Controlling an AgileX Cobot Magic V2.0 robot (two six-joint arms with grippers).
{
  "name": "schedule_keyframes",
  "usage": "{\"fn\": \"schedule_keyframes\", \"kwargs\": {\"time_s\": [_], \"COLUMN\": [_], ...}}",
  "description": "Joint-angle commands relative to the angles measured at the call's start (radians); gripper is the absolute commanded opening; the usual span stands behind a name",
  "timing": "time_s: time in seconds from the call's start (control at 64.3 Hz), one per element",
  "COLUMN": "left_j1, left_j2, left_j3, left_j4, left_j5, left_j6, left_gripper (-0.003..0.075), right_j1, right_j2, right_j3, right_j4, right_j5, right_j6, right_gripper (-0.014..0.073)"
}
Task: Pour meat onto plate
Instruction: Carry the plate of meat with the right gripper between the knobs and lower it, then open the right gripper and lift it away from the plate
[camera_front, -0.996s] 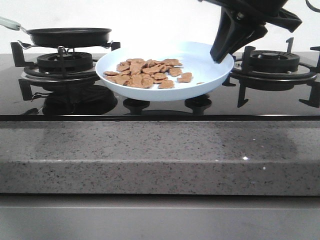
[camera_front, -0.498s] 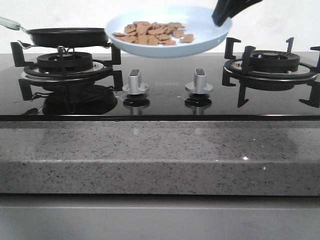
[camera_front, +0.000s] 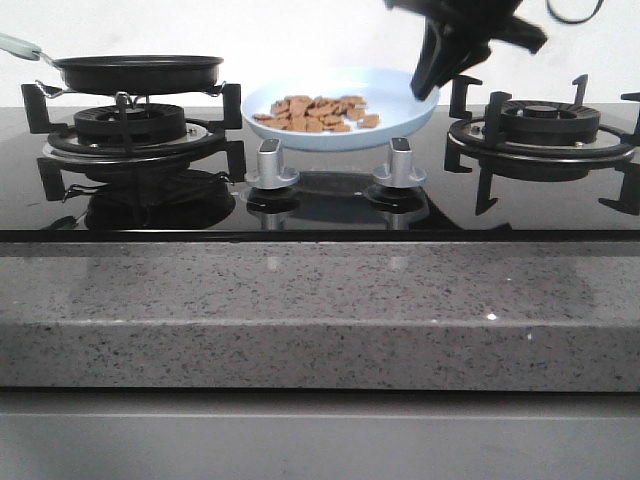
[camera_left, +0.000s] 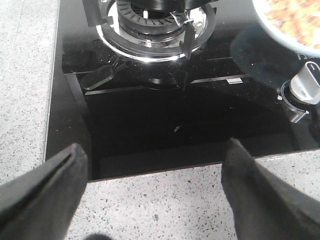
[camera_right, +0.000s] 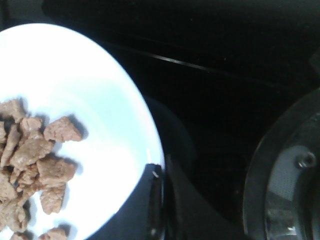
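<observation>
The pale-blue plate (camera_front: 395, 112) sits low over the black glass hob, behind the two knobs and between the burners. I cannot tell if it touches the glass. The meat (camera_front: 315, 112) lies heaped on its left half. My right gripper (camera_front: 428, 82) is shut on the plate's right rim. In the right wrist view the fingers pinch the plate (camera_right: 85, 95) at its edge beside the meat (camera_right: 35, 165), with the gripper (camera_right: 162, 200) clamped there. My left gripper (camera_left: 155, 200) is open and empty over the hob's front edge. A piece of the plate (camera_left: 280, 31) shows in that view.
A black frying pan (camera_front: 138, 72) stands on the left burner (camera_front: 130, 125). The right burner (camera_front: 540, 125) has a bare black grate. Two silver knobs (camera_front: 270, 165) (camera_front: 400, 165) stand in front of the plate. A speckled grey stone counter (camera_front: 320, 310) runs along the front.
The plate with the meat rose from the hob's front, went up and back, and has now come down behind the knobs, still held by my right gripper.
</observation>
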Motion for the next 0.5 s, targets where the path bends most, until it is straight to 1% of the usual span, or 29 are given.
{"fn": "schedule_keyframes", "kwargs": {"time_s": [0.0,0.109,0.171,0.265,0.373,0.42,0.482], "left_j1": [-0.006,-0.006,-0.006,-0.006,-0.006,-0.006,-0.006], "left_j2": [0.001,0.001,0.001,0.001,0.001,0.001,0.001], "left_j3": [-0.028,-0.028,-0.028,-0.028,-0.028,-0.028,-0.028], "left_j4": [-0.003,-0.003,-0.003,-0.003,-0.003,-0.003,-0.003], "left_j5": [-0.073,-0.073,-0.073,-0.073,-0.073,-0.073,-0.073], "left_j6": [-0.011,-0.011,-0.011,-0.011,-0.011,-0.011,-0.011], "left_gripper": [0.0547,0.0547,0.0547,0.0547,0.0547,0.0547,0.0547], "right_j1": [-0.005,-0.005,-0.005,-0.005,-0.006,-0.006,-0.006], "right_j2": [-0.031,-0.002,0.011,0.015,0.012,0.010,0.002], "right_j3": [-0.051,-0.063,-0.063,-0.063,-0.063,-0.066,-0.067], "right_j4": [0.036,0.036,0.035,0.035,0.035,0.035,0.035], "right_j5": [-0.043,-0.045,-0.049,-0.051,-0.056,-0.054,-0.050], "right_j6": [-0.005,-0.005,-0.005,-0.004,-0.004,-0.004,-0.004], "right_gripper": [-0.0113,-0.0107,-0.0070,0.0037,0.0234,0.0287,0.0330]}}
